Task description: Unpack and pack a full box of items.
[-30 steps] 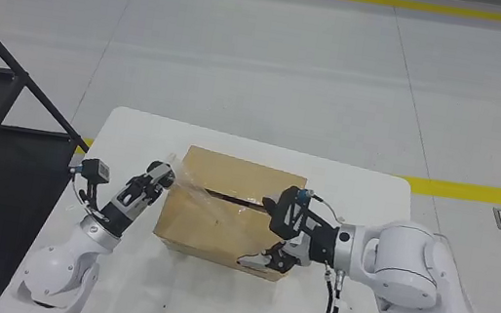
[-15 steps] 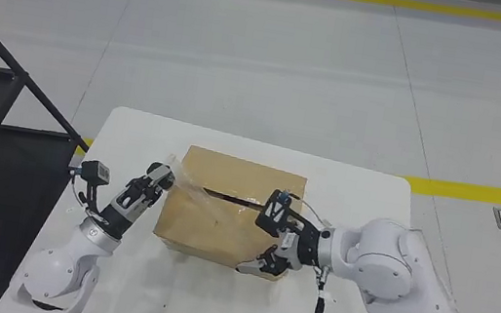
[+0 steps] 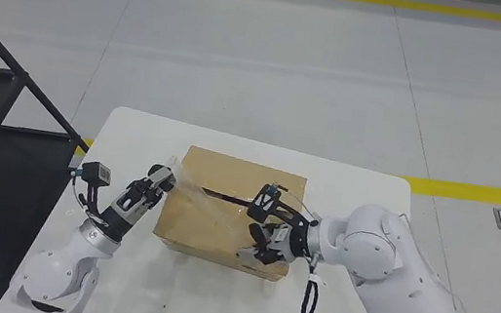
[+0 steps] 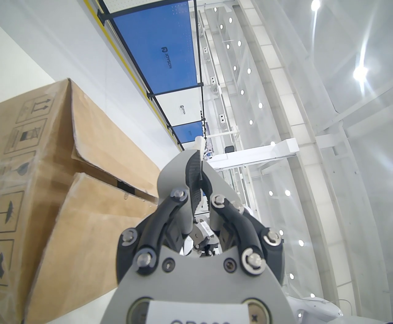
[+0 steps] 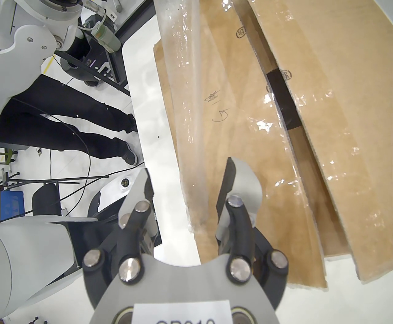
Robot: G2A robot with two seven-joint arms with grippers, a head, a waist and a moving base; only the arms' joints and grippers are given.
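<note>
Brown cardboard box [image 3: 239, 178] sits on our white table [image 3: 135, 138]. Our left gripper [image 4: 196, 165] pinches shiny clear tape [image 5: 187, 92] at its left. Right gripper [image 5: 187, 171] fingers are apart over its near side.

The contents of the box [image 3: 232, 208] are hidden: its flaps leave just a dark slit [image 5: 281, 101] (nothing legible inside). Both wrist views cut the box off at an edge. The clear tape [image 3: 188, 186] pinched in the left hand [image 3: 164, 178] is too faint to trace, and the arms cover the near corners of the worktop [image 3: 364, 189]
</note>
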